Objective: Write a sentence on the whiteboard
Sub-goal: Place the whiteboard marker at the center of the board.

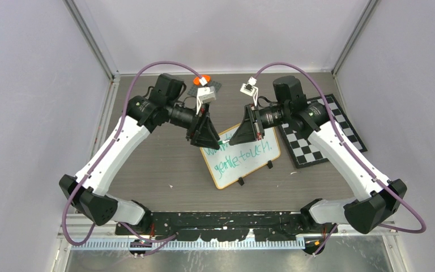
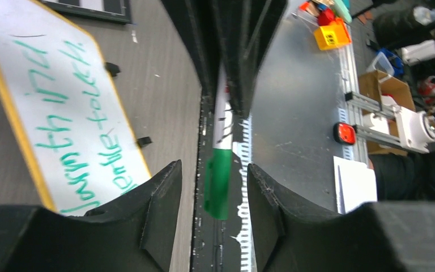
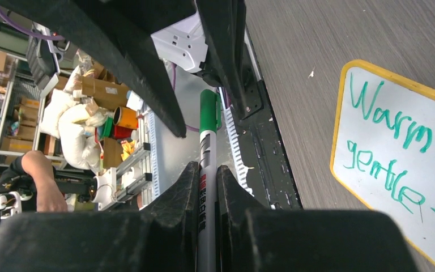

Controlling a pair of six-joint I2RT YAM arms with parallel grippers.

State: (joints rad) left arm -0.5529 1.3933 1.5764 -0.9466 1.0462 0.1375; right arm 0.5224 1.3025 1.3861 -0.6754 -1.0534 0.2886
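The right gripper [image 3: 208,169] is clamping the white barrel of a marker [image 3: 206,148], its fingers [image 3: 182,187] pressing the barrel from both sides with no gap showing. The marker is pointing away from that wrist, and its green cap [image 2: 218,181] is sitting between the fingers of the left gripper [image 2: 214,169]. Those fingers [image 2: 161,198] are standing partway open, with a clear gap on each side of the cap and no contact visible.

In the overhead view both grippers are meeting tip to tip over the far-left corner of the whiteboard [image 1: 248,171]. The board is lying slanted on the grey table [image 1: 158,170], near the middle, with two black clips [image 1: 241,182] on its nearer edge. The sentence [image 1: 243,154] is running across it in two green lines. The lower one is reading "gentle touch."; the upper is mostly hiding under the grippers from above, though the left wrist view is showing "Warmth in a". The right wrist view is cutting both lines off at its edge.

Open table is lying left of and nearer than the board. A checkerboard [image 1: 317,141] is lying just right of the board. Beyond the grippers, an orange object [image 1: 205,79] is sitting by the back wall, too small to identify.
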